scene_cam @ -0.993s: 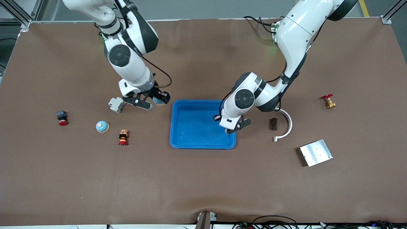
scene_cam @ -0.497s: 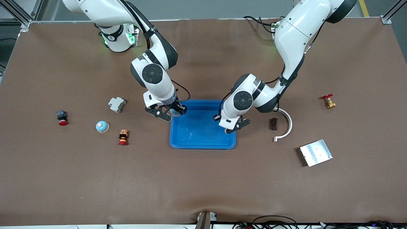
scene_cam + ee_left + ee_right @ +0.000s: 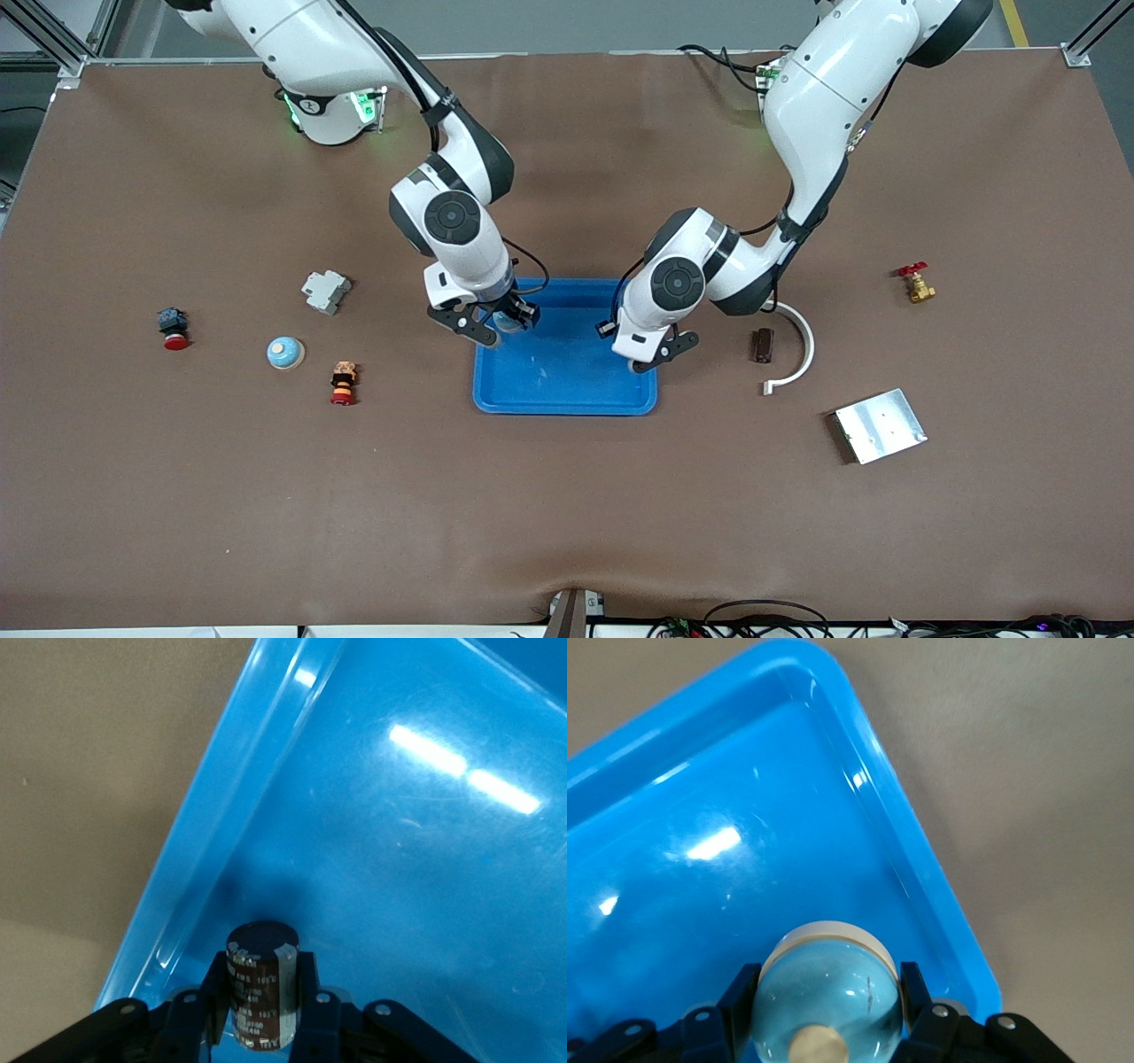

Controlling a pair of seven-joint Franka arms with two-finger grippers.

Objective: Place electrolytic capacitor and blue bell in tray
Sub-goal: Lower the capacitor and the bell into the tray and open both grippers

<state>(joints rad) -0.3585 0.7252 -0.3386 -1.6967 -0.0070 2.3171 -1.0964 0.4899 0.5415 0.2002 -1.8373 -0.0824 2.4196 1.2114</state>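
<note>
The blue tray (image 3: 567,403) lies mid-table. My right gripper (image 3: 498,323) is shut on a light-blue bell (image 3: 828,997) with a tan knob. It hangs over the tray's (image 3: 744,859) corner at the right arm's end, farther from the front camera. My left gripper (image 3: 654,350) is shut on the electrolytic capacitor (image 3: 261,983), a dark brown cylinder with a pale stripe. It holds the capacitor just above the tray's (image 3: 399,859) floor, by the rim at the left arm's end. In the front view the capacitor is hidden by the hand.
Toward the right arm's end lie a second blue bell (image 3: 285,353), a grey breaker (image 3: 325,291), a red push-button (image 3: 173,328) and an orange-red stack (image 3: 343,383). Toward the left arm's end are a brown block (image 3: 763,345), a white curved piece (image 3: 802,325), a silver plate (image 3: 880,425) and a red-handled valve (image 3: 914,283).
My right arm has carried the bell from beside the grey breaker to over the tray's corner. The left arm has stayed almost still with the capacitor.
</note>
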